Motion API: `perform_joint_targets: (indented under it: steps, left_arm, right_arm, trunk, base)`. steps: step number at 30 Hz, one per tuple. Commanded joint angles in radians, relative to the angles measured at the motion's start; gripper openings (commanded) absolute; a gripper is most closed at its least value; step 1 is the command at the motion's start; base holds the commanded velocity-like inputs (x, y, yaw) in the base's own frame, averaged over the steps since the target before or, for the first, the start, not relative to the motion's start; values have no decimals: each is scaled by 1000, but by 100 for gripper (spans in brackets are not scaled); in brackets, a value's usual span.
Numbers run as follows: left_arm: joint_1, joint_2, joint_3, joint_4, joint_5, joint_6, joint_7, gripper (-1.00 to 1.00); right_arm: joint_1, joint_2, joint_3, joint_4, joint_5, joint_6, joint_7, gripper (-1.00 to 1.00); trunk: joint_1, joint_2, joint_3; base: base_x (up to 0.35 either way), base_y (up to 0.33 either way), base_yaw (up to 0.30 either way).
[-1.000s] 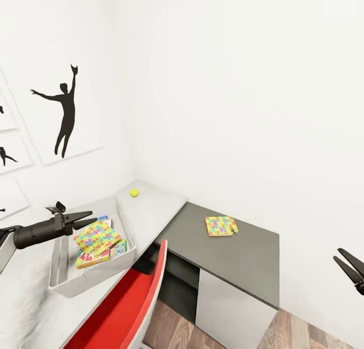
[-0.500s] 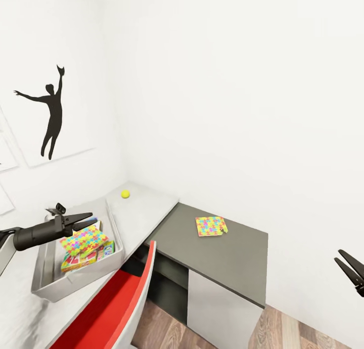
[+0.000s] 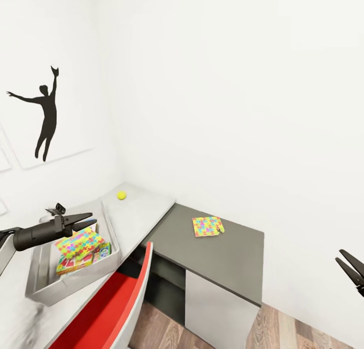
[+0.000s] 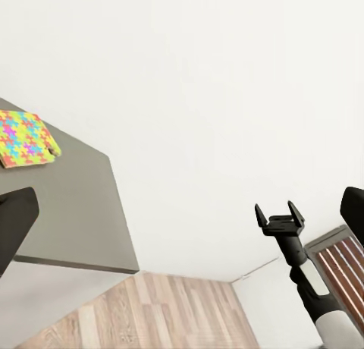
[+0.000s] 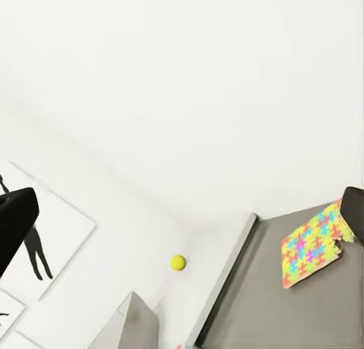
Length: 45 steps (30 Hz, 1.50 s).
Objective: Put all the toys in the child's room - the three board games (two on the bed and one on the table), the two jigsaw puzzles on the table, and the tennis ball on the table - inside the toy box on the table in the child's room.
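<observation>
The light grey, thin-walled rectangular toy box (image 3: pixel 108 240) is standing on the pale marbled table (image 3: pixel 146 210), against the left wall; inside it a bright multicoloured jigsaw sheet (image 3: pixel 80 242) is lying tilted on top of a printed game box with a red and green cover (image 3: pixel 83 258). Beyond the toy box, toward the corner of the room, the small yellow tennis ball (image 3: pixel 121 195) is resting on the same table, well apart from the bin. To the right of the toy box, on the dark grey lower desk surface (image 3: pixel 222 260), the second bright jigsaw sheet (image 3: pixel 207 226) is lying flat. The black left gripper (image 3: pixel 83 221) is hanging just above the toy box with its fingers wide apart, holding nothing; the black right gripper (image 3: pixel 350 269) is showing far to the right of the toy box with fingers apart, empty. A red chair back (image 3: pixel 108 308) is standing in front of the table; a black silhouette picture of a jumping figure (image 3: pixel 43 114) is hanging on the wall above the toy box.
</observation>
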State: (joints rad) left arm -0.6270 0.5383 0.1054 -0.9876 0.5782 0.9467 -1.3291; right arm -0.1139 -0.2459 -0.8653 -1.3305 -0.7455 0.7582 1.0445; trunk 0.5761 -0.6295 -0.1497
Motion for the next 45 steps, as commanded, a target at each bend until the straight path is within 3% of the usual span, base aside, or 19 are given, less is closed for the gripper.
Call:
perform_joint_targets:
  steps: [1, 28, 45]
  left_arm:
    - [0, 1, 0, 0, 3, 9, -1, 100]
    - [1, 0, -1, -19, 0, 8, 1, 100]
    - [3, 0, -3, -17, 0, 9, 6, 100]
  right_arm:
    - [-1, -2, 0, 2, -4, 6, 1, 100]
    - [-5, -9, 0, 40, -5, 12, 1, 100]
    - [-9, -10, 0, 63, 0, 12, 1, 100]
  trunk:
    - [0, -1, -1]
    - [0, -1, 32]
    - [0, -1, 52]
  base:
    - [0, 0, -201]
    - [6, -249, -214]
    - [175, 19, -215]
